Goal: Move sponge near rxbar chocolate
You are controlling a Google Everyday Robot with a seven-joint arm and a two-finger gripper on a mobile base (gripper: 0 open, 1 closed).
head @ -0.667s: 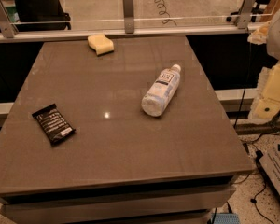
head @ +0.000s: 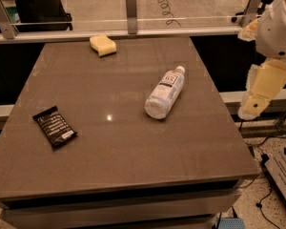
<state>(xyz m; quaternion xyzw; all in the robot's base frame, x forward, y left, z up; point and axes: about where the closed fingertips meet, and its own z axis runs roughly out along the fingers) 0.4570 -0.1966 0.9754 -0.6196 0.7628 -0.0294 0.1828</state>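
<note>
Compared with the moment before, the robot's gripper (head: 251, 109) had shifted slightly left and up, closer to the right edge of the table (head: 133, 175). It hung in the air off that edge, tips pointing down, touching nothing. It was open. The three items on the table had not moved.

The pale yellow sponge (head: 103, 45) lay at the far edge of the table, well to the left of the gripper and farther from the camera. The black chocolate bar (head: 55, 126) lay flat near the left edge, well apart from the sponge and farther still from the gripper.

A clear plastic bottle (head: 165, 93) lay on its side near the middle of the table, cap pointing to the far right. It was the item nearest the gripper and sat between the gripper and the bar. A glass barrier (head: 190, 6) with metal posts ran behind the table. Cables (head: 264, 194) trailed on the floor below the gripper.
</note>
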